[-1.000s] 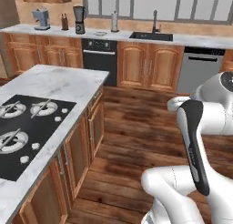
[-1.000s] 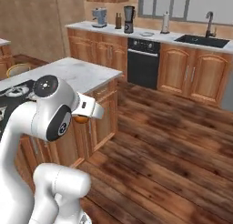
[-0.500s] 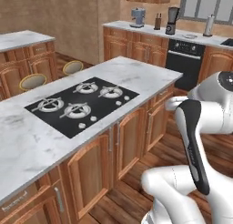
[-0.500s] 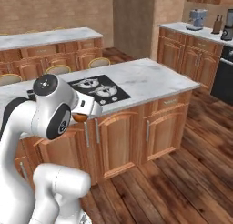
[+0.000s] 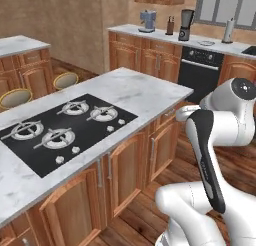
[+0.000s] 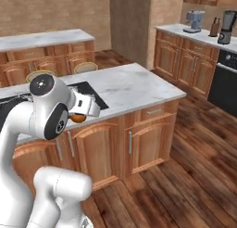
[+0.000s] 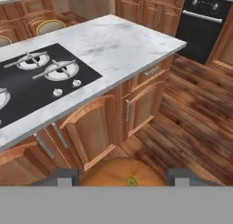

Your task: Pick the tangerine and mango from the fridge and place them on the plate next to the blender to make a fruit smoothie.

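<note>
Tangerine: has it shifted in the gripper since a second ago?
No. The tangerine stays clamped beside the white wrist; the kitchen shifted because the base turned.

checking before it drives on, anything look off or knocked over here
Nothing stands out. The tangerine sits between the gripper fingers. The island countertop and hob look tidy, cabinet doors shut, and the blender stands upright on the far counter.

Tangerine [image 7: 122, 173] bottom cut off
</note>
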### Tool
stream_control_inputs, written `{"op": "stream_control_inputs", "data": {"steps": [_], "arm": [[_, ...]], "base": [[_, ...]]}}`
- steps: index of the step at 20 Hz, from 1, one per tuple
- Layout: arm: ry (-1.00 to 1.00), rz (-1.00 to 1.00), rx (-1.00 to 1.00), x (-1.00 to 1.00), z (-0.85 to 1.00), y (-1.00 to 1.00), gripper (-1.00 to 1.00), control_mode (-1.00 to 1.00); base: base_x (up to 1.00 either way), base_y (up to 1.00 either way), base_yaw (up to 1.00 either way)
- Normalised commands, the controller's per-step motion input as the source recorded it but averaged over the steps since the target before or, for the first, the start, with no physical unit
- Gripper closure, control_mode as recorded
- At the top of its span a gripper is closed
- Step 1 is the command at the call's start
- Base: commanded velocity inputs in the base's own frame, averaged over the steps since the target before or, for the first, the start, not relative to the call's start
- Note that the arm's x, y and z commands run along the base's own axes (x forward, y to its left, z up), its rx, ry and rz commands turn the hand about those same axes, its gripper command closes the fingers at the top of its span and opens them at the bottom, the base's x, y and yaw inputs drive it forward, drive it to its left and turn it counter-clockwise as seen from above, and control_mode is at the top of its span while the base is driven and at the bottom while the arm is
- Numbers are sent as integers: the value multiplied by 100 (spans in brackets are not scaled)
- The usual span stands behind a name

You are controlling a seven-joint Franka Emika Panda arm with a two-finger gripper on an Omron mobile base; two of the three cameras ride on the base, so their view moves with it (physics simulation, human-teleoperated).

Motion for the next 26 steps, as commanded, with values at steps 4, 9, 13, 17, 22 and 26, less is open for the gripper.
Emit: {"op": "stream_control_inputs", "data": {"steps": [4, 9, 13, 17, 22, 26], "arm": [[0, 0, 0, 0, 0, 0, 100, 100], [0, 0, 0, 0, 0, 0, 100, 100], [0, 0, 0, 0, 0, 0, 100, 100], [0, 0, 0, 0, 0, 0, 100, 100], [0, 0, 0, 0, 0, 0, 100, 100], [0, 0, 0, 0, 0, 0, 100, 100]], "base": [[100, -100, 0], [100, -100, 0], [100, -100, 0], [100, -100, 0], [100, -100, 0], [100, -100, 0]]}}
